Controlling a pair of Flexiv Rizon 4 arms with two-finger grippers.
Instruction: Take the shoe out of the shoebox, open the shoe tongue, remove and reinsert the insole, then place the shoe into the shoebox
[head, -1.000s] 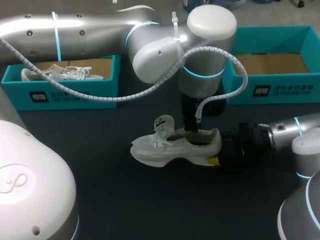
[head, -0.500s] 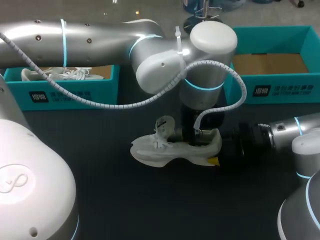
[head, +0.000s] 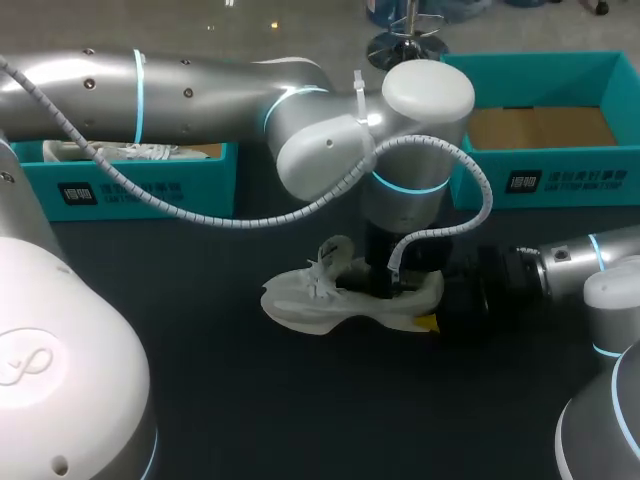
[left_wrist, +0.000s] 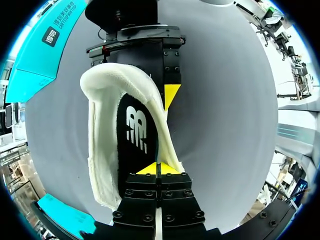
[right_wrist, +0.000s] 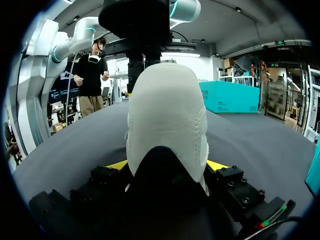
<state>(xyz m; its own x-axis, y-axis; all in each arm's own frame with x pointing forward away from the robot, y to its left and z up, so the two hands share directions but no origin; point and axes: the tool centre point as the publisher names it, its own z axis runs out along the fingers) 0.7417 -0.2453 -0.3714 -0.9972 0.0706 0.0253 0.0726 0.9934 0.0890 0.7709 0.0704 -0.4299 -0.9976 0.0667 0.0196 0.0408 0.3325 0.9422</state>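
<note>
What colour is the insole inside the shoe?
The insole is black with a white logo; the shoe around it is off-white. The left wrist view shows it best.

The shoe (head: 330, 295) lies on the bench (head: 250, 400), heel in the right pincer (right_wrist: 167, 167), with the left pincer (left_wrist: 157, 169) down inside it. Behind stand the left shoebox (head: 140, 190) and the right shoebox (head: 560, 180).

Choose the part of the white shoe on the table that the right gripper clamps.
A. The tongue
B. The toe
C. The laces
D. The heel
D. The right gripper has a yellow tip on each side of the heel of the shoe. The toe points away from it, and the tongue and laces are further along the shoe.
</note>
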